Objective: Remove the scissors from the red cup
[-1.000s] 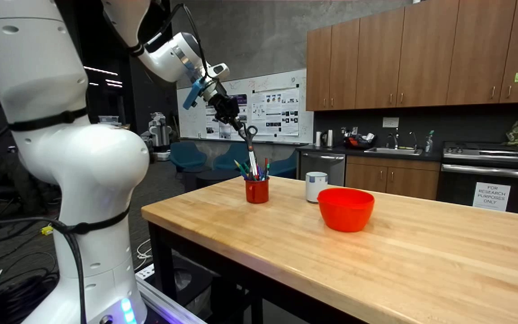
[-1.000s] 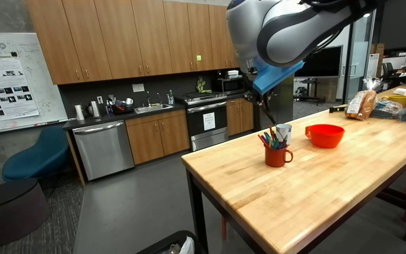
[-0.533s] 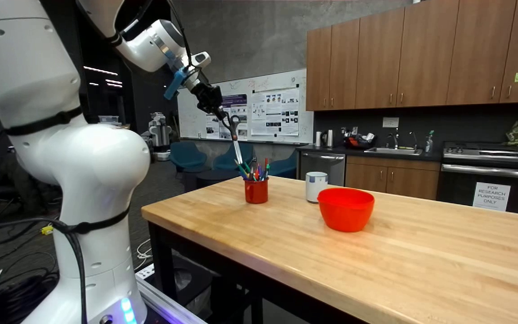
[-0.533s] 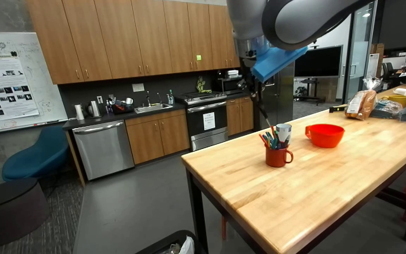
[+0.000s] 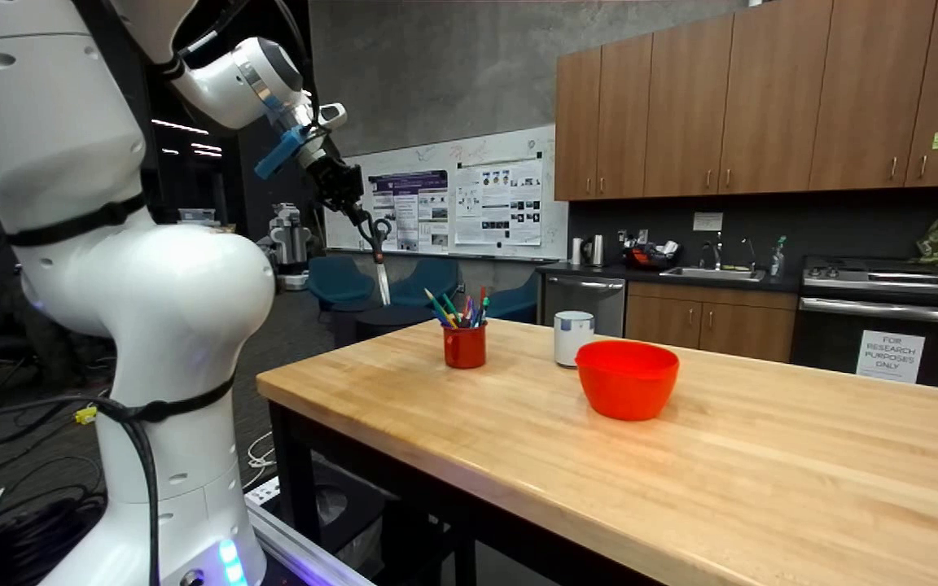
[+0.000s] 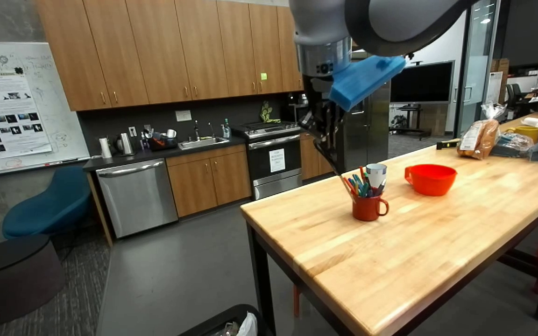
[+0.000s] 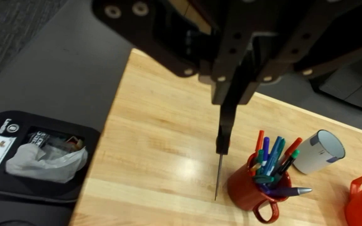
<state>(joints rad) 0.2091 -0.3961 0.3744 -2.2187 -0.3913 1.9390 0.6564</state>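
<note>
Since the claw [image 7: 231, 98] is clamped on the scissors' [image 7: 224, 141] handle, with blades down and clear of the cup [image 7: 243, 188], any lowering should be slow, laying them flat on the tabletop [image 7: 156, 150].

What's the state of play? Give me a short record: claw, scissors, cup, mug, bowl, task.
claw: shut on the scissors, at the handle end
scissors: in the air, blades down, beside the cup and not touching it
cup: red, upright on the table, holding pens
mug: white, upright, apart from the cup
bowl: red, on the table, apart from the mug
task: scissors out of the cup, not set down yet
</note>
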